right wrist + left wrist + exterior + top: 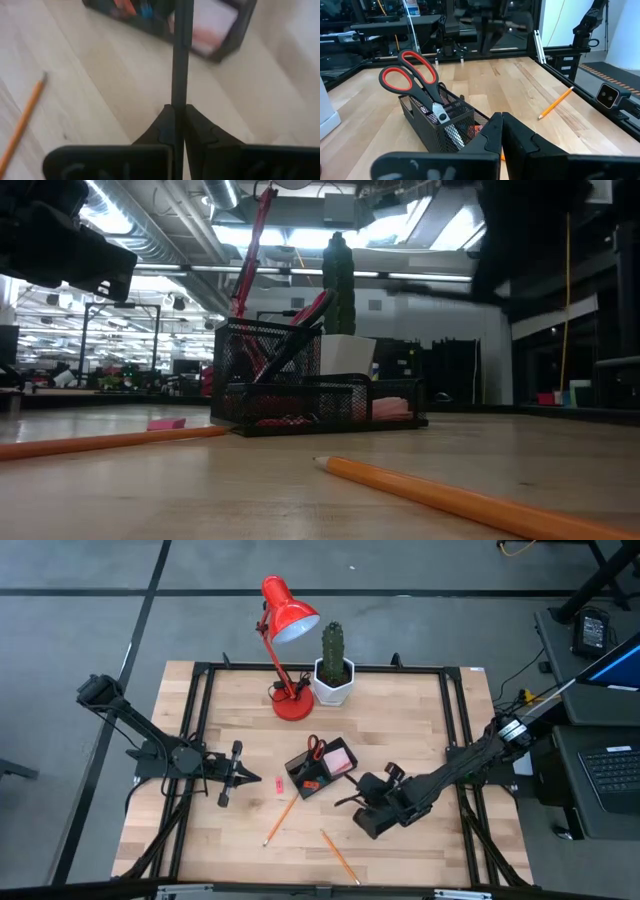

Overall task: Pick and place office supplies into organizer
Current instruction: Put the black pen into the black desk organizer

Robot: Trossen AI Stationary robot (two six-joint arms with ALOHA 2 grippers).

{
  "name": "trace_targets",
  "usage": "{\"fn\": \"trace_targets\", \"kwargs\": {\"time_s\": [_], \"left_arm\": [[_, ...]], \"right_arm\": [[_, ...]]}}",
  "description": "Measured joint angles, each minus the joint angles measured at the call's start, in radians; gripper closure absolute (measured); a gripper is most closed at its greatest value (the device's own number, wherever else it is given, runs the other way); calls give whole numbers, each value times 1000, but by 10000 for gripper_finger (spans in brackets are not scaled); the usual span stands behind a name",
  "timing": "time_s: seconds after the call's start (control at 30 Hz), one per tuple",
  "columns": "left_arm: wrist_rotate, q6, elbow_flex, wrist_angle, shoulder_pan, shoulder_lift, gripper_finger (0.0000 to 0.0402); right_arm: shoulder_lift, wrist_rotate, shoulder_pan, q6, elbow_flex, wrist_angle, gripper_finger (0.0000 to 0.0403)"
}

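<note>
You are looking at a light wooden table (pixel 420 730) with a black metal frame (pixel 196 690) round its edge, standing on a grey floor (pixel 70 630) crossed by dark lines. To one side you have a dark desk with a laptop (pixel 612 772). Across the room you see long ceiling lights (pixel 250 235), exposed pipes (pixel 150 225) overhead, and rows of workbenches (pixel 90 380) far behind.

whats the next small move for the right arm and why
Probably carry the black pen forward over the organizer and lower it into a compartment. The right tool is shut on the pen, which points toward the organizer but is short of it. Scissors and the pink pad are already in.
</note>
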Motion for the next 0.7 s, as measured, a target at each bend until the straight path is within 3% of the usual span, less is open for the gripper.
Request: {"fn": "trace_targets", "kwargs": {"time_s": [0.23, 0.4, 0.7], "left_arm": [[0, 0, 0, 0, 0, 0, 401], [0, 1, 0, 0, 0, 0, 399], [0, 1, 0, 0, 0, 0, 399]], "right_arm": [[-2, 223, 0, -167, 103, 10, 387], [-2, 401, -5, -306, 86, 150, 387], [-3, 390, -73, -725, -57, 726, 387]]}}
